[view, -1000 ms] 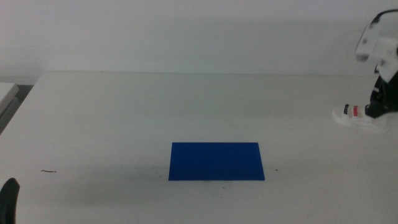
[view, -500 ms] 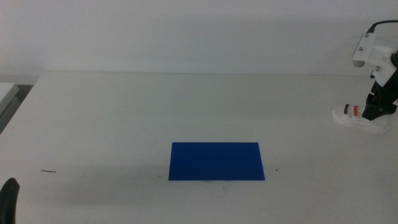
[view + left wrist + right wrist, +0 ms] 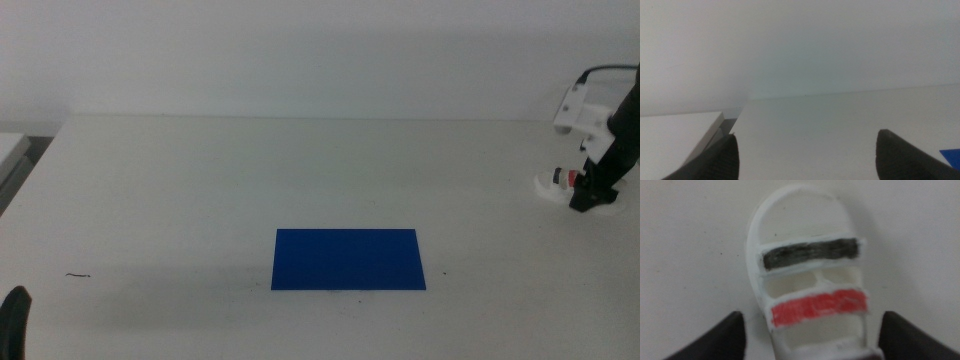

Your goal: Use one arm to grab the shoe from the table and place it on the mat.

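Observation:
The shoe (image 3: 548,183), a small white sandal, lies on the table (image 3: 200,190) at the far right. The right wrist view shows its sole rim (image 3: 754,240), a dark strap (image 3: 810,253) and a red strap (image 3: 817,306). My right gripper (image 3: 588,198) is low over the shoe's near end and hides part of it. In the wrist view it (image 3: 812,330) is open, one jaw on each side of the shoe. The blue mat (image 3: 348,259) lies flat at the table's middle front. My left gripper (image 3: 14,318) waits at the bottom left, open (image 3: 807,155) and empty.
The table's left edge and a lighter surface beyond it (image 3: 12,152) show at the far left. A small dark speck (image 3: 78,275) lies near the front left. A corner of the mat (image 3: 952,154) shows in the left wrist view.
My right arm has swung leftward and down, bringing its gripper lower over the shoe. The shoe, the mat and the left gripper have not moved.

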{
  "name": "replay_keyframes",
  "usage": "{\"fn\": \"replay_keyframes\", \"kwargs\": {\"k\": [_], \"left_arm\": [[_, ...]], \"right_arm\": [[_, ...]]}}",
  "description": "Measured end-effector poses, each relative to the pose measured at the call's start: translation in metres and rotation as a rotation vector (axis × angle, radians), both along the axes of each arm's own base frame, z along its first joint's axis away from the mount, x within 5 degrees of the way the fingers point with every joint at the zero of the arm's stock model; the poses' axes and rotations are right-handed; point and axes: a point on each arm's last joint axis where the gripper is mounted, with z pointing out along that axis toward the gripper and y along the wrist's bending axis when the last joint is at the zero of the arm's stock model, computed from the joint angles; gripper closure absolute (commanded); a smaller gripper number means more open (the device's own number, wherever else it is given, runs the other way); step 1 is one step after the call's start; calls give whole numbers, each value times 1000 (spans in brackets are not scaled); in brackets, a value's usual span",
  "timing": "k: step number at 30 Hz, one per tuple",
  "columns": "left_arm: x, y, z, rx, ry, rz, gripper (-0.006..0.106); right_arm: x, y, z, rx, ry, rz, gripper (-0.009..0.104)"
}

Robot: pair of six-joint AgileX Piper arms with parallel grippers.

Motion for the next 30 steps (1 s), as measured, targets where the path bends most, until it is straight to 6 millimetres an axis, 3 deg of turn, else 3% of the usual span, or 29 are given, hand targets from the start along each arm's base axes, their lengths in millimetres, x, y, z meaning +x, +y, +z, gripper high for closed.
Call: {"fn": "replay_keyframes", "kwargs": {"k": [3, 5, 6, 8, 10, 14, 16, 18, 23, 26, 30], "left_arm": [[0, 0, 0, 0, 0, 0, 7], [0, 0, 0, 0, 0, 0, 7], [0, 0, 0, 0, 0, 0, 7], [0, 0, 0, 0, 0, 0, 7], [0, 0, 0, 0, 0, 0, 7], [0, 0, 0, 0, 0, 0, 7], [0, 0, 0, 0, 0, 0, 7], [0, 0, 0, 0, 0, 0, 7], [0, 0, 0, 0, 0, 0, 7], [0, 0, 0, 0, 0, 0, 7], [0, 0, 0, 0, 0, 0, 7]], "right_arm": [[1, -1, -11, -1, 13, 1, 70], [1, -1, -7, -9, 10, -5, 87], [1, 3, -3, -18, 5, -8, 89], [-1, 17, 9, -36, 3, -28, 87], [-5, 44, 32, -48, -6, -34, 87], [-26, 128, 72, -53, -4, 74, 87], [-39, 173, 79, -43, -8, 168, 87], [-55, 221, 78, -30, 1, 275, 87], [-103, 295, 57, -37, 58, 472, 87], [-121, 317, 42, -29, 45, 538, 87], [-131, 329, 31, -17, 11, 578, 87]]}}
